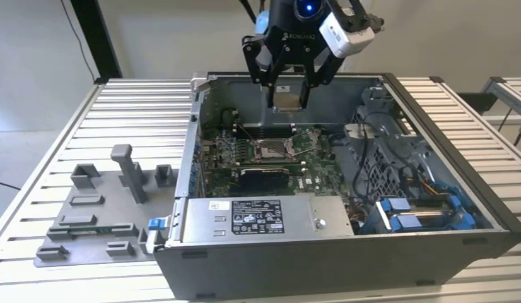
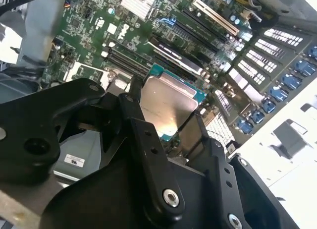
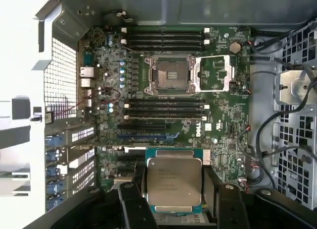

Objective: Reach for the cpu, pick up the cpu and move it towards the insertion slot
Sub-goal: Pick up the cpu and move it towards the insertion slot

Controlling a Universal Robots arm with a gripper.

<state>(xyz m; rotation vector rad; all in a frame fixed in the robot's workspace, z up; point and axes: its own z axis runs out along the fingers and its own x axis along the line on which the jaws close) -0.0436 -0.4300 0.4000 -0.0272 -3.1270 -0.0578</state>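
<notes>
Currently your black two-fingered gripper is closed on the cpu, a small thin square plate with a silvery-white top and a green edge, and holds it in the air above the open grey computer case. In the first wrist view the cpu sits flat between the two black fingers, pinched on two opposite edges; in the second wrist view the same plate shows its bright metal face, with part of each gripped edge tucked behind a finger.

The insertion slot, a square socket with a shiny silver metal frame and a pale brownish centre, lies on the green motherboard. In the first wrist view the insertion slot stands well apart from the held plate, with one bank of black memory slots between them, and its silver retaining frame is swung open to one side.

Judging from this, you are in the carry. Keep the plate level and keep the grip steady, since only the thin edges are held and a tilt could let it slip. Travel high enough to pass the memory slots and the tall parts on the board. Keep the plate's sides parallel to the socket's sides, as they look now, so that little turning is needed over the socket. Steer clear of the open silver frame.
</notes>
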